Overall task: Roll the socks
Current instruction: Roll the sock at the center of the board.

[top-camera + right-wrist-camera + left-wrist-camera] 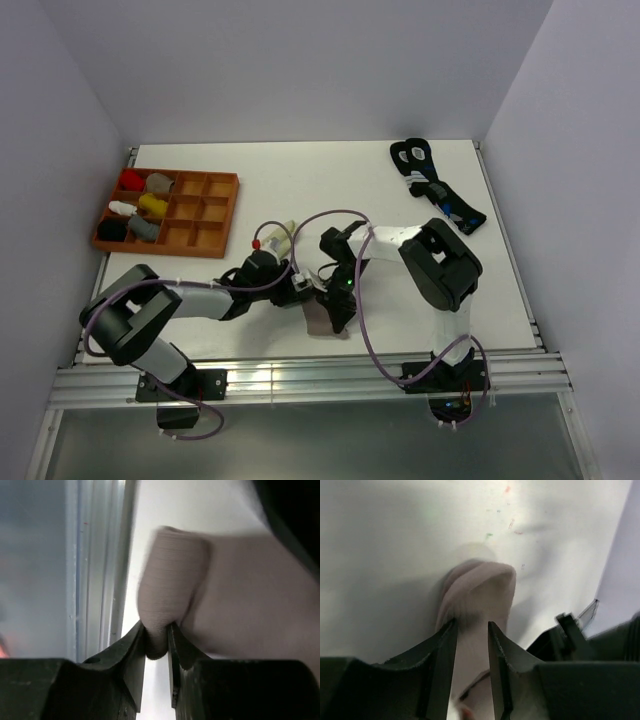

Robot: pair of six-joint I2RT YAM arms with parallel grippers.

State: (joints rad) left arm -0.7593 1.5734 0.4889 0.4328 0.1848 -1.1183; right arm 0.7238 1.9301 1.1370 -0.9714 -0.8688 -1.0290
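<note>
The taupe sock [318, 318] lies near the table's front edge, between the two grippers. In the right wrist view it [172, 575] is folded over, and my right gripper [157, 627] is shut on the folded end; from above this gripper [335, 315] points down onto the sock. In the left wrist view the sock [482, 587] runs between the fingers of my left gripper [471, 625], which is closing on the fabric; a red bit of cuff shows low down. From above the left gripper [303, 288] is just left of the sock. The cream sock [281, 231] lies behind the left gripper.
An orange-brown compartment tray [210, 215] stands at the back left with small sock bundles [140, 205] in it. Black socks with blue-and-white marks [435, 185] lie at the back right. The aluminium rail [95, 580] of the table's front edge is close to the right gripper.
</note>
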